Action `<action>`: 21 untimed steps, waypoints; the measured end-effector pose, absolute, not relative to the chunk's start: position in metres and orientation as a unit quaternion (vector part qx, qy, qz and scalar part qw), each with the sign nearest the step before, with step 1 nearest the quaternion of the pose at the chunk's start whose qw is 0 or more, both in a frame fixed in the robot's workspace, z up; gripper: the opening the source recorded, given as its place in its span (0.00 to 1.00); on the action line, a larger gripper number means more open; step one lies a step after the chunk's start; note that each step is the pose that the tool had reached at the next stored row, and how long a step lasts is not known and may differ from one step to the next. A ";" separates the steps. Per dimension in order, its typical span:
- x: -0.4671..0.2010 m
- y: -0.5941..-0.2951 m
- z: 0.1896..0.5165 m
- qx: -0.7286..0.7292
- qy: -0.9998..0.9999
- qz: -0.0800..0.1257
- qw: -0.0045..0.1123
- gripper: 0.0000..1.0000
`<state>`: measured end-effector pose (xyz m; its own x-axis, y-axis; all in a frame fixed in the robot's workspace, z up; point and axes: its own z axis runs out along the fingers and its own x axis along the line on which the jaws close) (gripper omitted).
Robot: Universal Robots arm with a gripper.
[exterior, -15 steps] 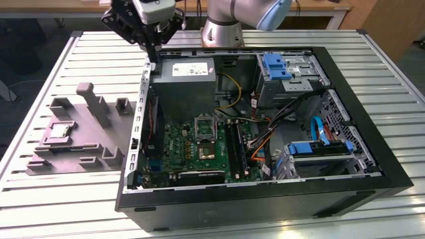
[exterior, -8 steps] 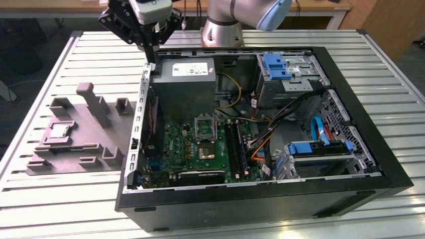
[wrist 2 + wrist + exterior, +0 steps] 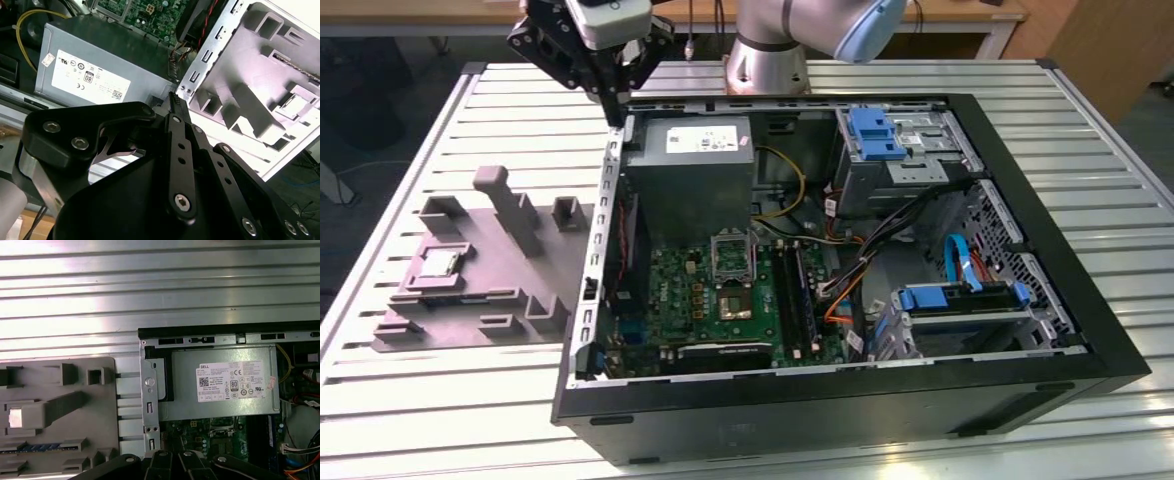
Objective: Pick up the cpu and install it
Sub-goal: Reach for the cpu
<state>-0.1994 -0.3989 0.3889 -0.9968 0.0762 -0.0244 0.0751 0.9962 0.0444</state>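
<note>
The cpu [image 3: 440,264] is a small silvery square lying in a pocket of the grey-purple tray [image 3: 494,300], at the exterior view's left, beside the open computer case. It also shows as a pale square, the cpu [image 3: 16,417] in the first wrist view and the cpu [image 3: 299,101] in the second wrist view. My gripper [image 3: 615,110] hangs above the case's back left corner, well behind the tray. Its black fingers [image 3: 176,107] meet at one tip, shut with nothing between them. The metal-framed socket [image 3: 732,255] sits on the green motherboard inside the case.
The grey power-supply box [image 3: 691,165] stands in the case just under the gripper. The case wall [image 3: 603,220] separates tray and motherboard. Raised blocks [image 3: 510,205] stick up from the tray. Drive cages with blue clips [image 3: 878,135] and cables fill the case's right side.
</note>
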 end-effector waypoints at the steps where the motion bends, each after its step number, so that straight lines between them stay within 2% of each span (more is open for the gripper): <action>1: -0.200 -0.399 0.389 0.038 0.999 0.022 0.013 0.11; 21: -0.211 -0.399 0.388 0.038 0.999 0.022 0.013 0.11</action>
<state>-0.2110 -0.3990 0.3882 -0.9968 0.0762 -0.0245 0.0751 0.9962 0.0444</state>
